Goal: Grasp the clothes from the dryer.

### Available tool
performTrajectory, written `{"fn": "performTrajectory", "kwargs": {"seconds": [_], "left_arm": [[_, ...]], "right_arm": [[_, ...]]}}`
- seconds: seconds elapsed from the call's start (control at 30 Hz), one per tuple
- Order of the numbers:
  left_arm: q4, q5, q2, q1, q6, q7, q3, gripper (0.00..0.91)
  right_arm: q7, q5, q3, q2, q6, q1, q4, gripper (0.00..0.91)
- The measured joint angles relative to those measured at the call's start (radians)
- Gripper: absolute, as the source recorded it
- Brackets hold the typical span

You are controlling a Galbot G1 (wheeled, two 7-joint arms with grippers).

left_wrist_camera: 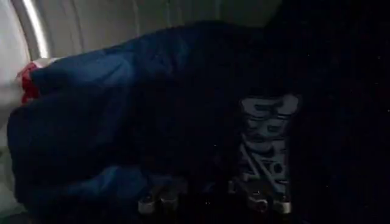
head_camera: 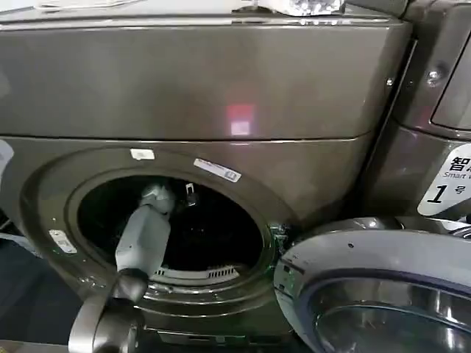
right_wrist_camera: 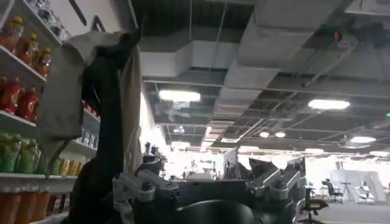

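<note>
Left gripper [left_wrist_camera: 213,204] reaches deep into the dryer [head_camera: 221,95] drum, jaws spread against the navy clothes [left_wrist_camera: 122,115] lying inside, nothing clamped; right gripper [right_wrist_camera: 207,189] parked outside, jaws open, empty.

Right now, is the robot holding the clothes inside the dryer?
Cannot tell. The left gripper is right at the navy clothes inside the dryer, but a grip isn't visible.

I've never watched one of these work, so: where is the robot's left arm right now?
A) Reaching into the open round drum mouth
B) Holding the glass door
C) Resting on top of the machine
A: in the head view the left arm's gripper is inside the dryer drum mouth.
</note>
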Motion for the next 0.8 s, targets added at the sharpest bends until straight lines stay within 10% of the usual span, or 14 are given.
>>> {"fn": "performTrajectory", "kwargs": {"seconds": [0.8], "left_arm": [[-0.188,-0.240,0.017,0.091,0.144,-0.257,0.040,0.000]], "right_arm": [[-0.026,0.049,-0.007,0.028,-0.056,-0.002,0.070,0.907]]}}
